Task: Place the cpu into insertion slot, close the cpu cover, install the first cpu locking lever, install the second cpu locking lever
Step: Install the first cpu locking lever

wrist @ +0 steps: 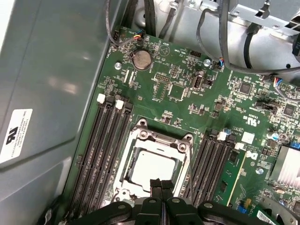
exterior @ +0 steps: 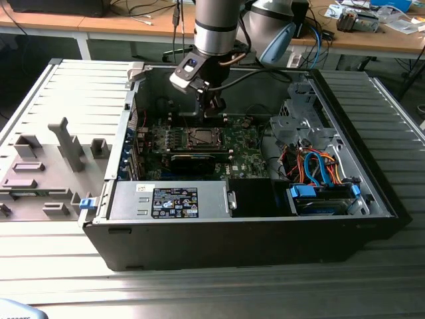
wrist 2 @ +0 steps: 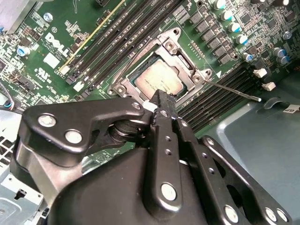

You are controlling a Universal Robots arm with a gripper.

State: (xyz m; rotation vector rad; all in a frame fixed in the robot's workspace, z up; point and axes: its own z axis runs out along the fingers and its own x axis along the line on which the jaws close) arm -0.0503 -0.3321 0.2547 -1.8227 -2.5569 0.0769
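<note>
You had one computer case (exterior: 232, 242) and one gripper (wrist: 161, 183). On the board you had one cpu (wrist: 152, 166), one insertion slot (exterior: 201, 137), one cpu cover (wrist: 161, 143) and two thin metal levers (wrist 2: 232, 90). Long black slots (wrist: 101, 154) came in two banks. There was one coin cell (wrist: 142, 59), one finned heatsink (wrist: 287, 164) and one power supply box (exterior: 172, 199).
</note>
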